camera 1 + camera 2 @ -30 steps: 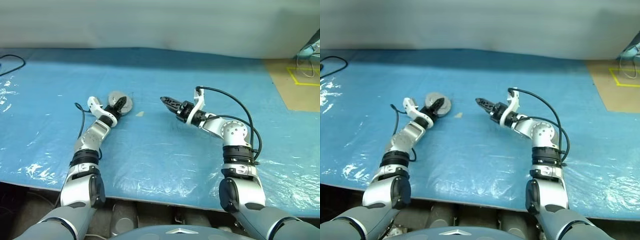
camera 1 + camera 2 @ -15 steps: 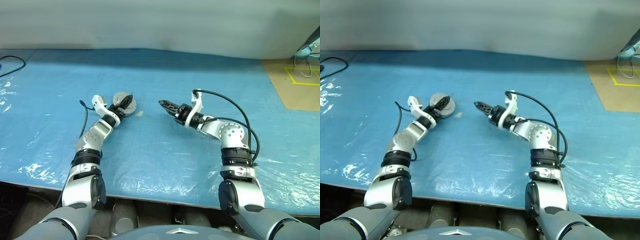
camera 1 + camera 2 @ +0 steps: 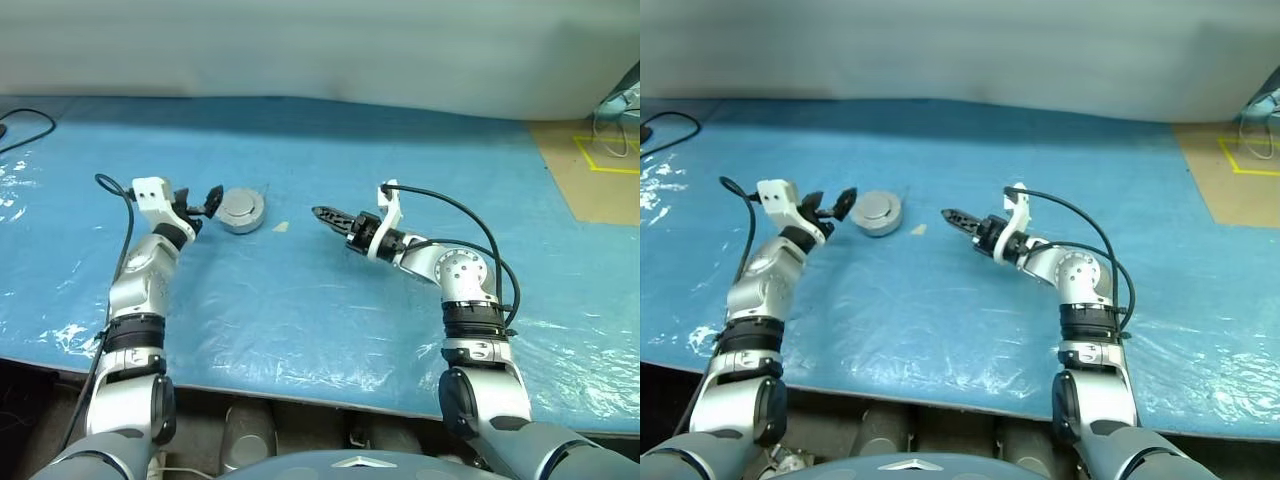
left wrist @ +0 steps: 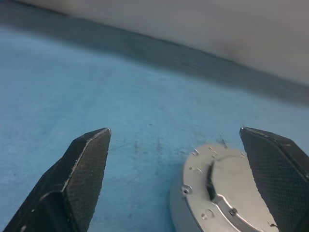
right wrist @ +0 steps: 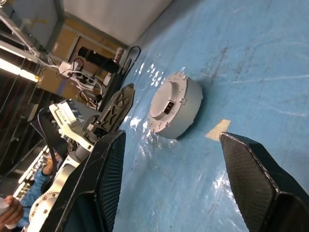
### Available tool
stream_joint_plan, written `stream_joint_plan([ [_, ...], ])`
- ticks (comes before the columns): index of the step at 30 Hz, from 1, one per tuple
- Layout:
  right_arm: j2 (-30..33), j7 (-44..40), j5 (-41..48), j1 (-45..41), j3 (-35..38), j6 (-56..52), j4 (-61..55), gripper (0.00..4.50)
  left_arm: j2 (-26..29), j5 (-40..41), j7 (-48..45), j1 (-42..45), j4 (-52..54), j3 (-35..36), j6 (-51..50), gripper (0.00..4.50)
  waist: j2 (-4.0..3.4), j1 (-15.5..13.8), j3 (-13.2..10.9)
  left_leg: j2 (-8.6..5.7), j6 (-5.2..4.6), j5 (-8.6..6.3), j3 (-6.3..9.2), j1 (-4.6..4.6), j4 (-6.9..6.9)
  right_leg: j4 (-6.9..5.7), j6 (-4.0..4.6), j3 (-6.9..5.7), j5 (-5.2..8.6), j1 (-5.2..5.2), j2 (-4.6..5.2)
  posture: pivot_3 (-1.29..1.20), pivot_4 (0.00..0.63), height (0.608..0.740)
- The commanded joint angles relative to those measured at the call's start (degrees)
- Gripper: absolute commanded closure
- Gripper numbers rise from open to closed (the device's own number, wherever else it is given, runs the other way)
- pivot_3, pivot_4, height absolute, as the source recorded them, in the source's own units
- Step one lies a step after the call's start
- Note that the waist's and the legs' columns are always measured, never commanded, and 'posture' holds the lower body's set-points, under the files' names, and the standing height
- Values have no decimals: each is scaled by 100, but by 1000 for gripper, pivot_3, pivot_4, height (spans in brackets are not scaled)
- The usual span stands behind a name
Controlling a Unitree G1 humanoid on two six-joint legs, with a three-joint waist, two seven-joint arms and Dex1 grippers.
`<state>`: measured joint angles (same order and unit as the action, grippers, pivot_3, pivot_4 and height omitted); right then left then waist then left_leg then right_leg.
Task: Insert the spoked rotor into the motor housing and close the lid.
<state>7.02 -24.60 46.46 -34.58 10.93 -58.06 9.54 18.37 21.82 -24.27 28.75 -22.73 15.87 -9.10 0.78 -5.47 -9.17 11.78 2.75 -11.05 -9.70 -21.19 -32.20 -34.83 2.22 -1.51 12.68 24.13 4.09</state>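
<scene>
The motor housing (image 3: 241, 211) is a short round silver puck on the blue table, left of centre. The lid (image 5: 167, 103), a smooth grey disc with a small dark slot, lies flat on top of it and covers the inside. The spoked rotor is hidden. My left gripper (image 3: 198, 201) hangs just left of the puck, open and apart from it; its fingers (image 4: 82, 174) frame the puck (image 4: 217, 193) in the left wrist view. To the puck's right, my right gripper (image 3: 325, 215) points level at it from a short way off, open, nothing between its fingers (image 5: 256, 179).
A small tan scrap of tape (image 3: 281, 227) lies between the puck and my right gripper. A black cable (image 3: 25, 120) loops at the table's far left. A brown board with yellow tape (image 3: 590, 165) lies at far right. A person's blue sleeve (image 5: 43, 169) shows beyond the table.
My left gripper has opened, let go of the puck and drawn back to the left and up, with the wrist rolled. The puck stays in place. My right arm has barely moved.
</scene>
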Motion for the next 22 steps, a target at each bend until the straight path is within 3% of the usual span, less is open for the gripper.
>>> stream_joint_plan([
  [1,406,-116,-940,228,-632,1044,-978,1215,20,-350,-95,-446,1355,-512,164,24,0,-2,0,1,0,0,0,1,1,0,0,0,0,0,1,0,150,740],
  [6,1129,341,-3055,864,-1518,3083,-1711,1215,-202,-665,97,-1441,2938,-1236,-40,24,0,16,0,0,2,-1,-2,3,2,1,-2,0,1,1,-1,0,150,740],
  [10,1333,529,-3536,1781,-1558,3510,-2419,1215,-394,-993,568,-2106,3516,-1352,-81,24,1,25,-1,1,1,-2,-3,5,6,6,-6,5,4,0,-5,0,150,740],
  [15,1046,1453,-3926,2828,-1031,3386,-2931,1215,-390,-1303,780,-3019,3960,-1398,-105,24,1,147,-1,3,-2,-4,-4,10,7,12,-28,15,38,2,-15,0,150,740],
  [22,934,1727,-4179,3788,-928,3354,-3342,1215,-598,-1281,1132,-3258,3766,-1150,-85,24,1,157,-1,1,-17,-13,-4,15,6,15,-41,23,40,1,-15,0,150,740],
])
